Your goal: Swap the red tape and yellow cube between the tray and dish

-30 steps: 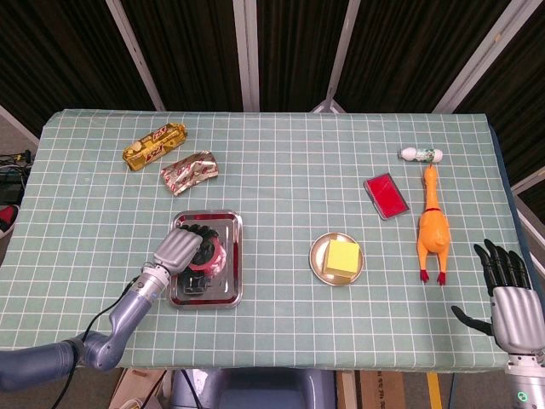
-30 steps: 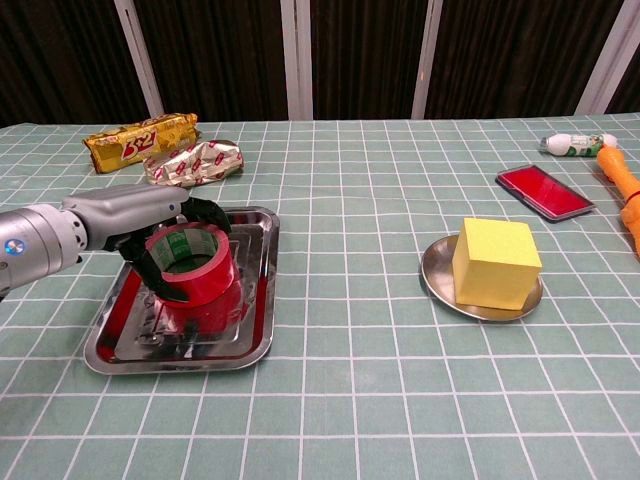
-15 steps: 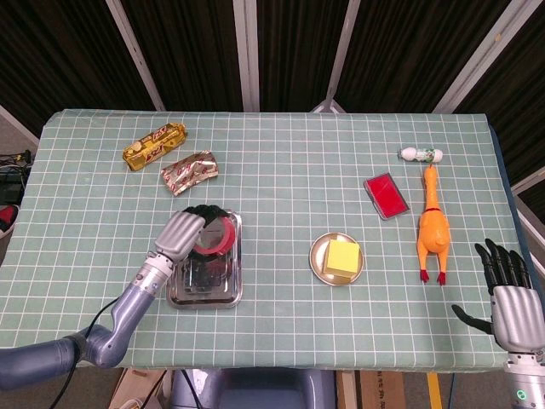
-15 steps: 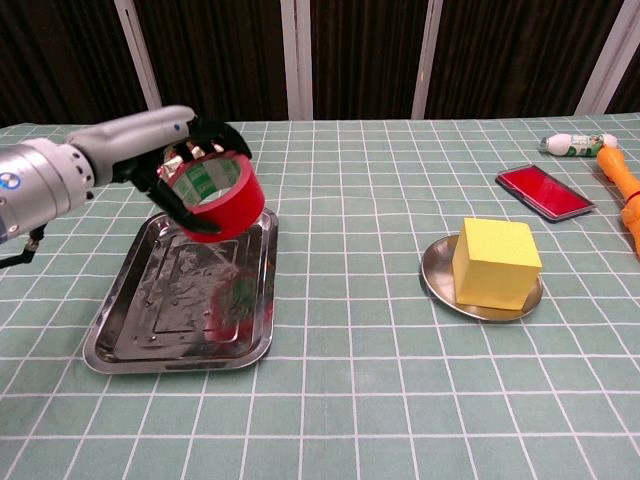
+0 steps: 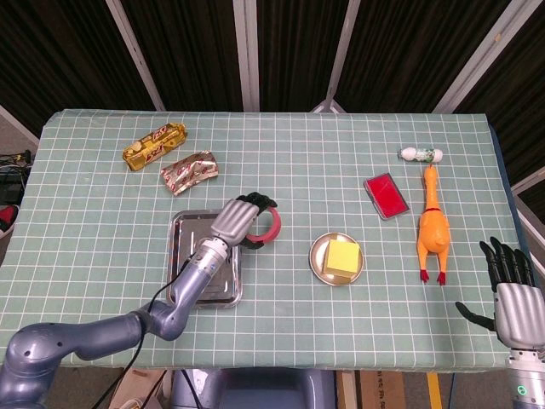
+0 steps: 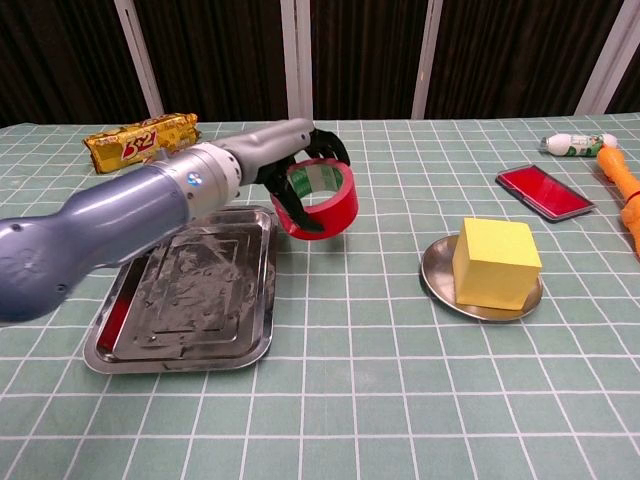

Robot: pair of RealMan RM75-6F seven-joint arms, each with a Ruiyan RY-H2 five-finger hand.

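My left hand (image 5: pixel 241 221) (image 6: pixel 296 165) grips the red tape (image 5: pixel 269 228) (image 6: pixel 322 198) and holds it in the air just right of the steel tray (image 5: pixel 182 281) (image 6: pixel 190 300), between tray and dish. The tray holds nothing. The yellow cube (image 5: pixel 342 256) (image 6: pixel 495 263) sits in the round metal dish (image 5: pixel 318 264) (image 6: pixel 436 273) to the right. My right hand (image 5: pixel 513 298) hovers at the table's near right corner, fingers spread, holding nothing; the chest view does not show it.
Two snack wrappers (image 5: pixel 154 145) (image 5: pixel 189 172) lie at the back left. A red phone-like slab (image 5: pixel 387 195) (image 6: pixel 544 192), a small bottle (image 5: pixel 421 154) and a rubber chicken (image 5: pixel 432 227) lie on the right side of the checked cloth.
My left hand lifted the red tape out of the tray and carried it rightward past the tray's right edge. The right hand has barely moved.
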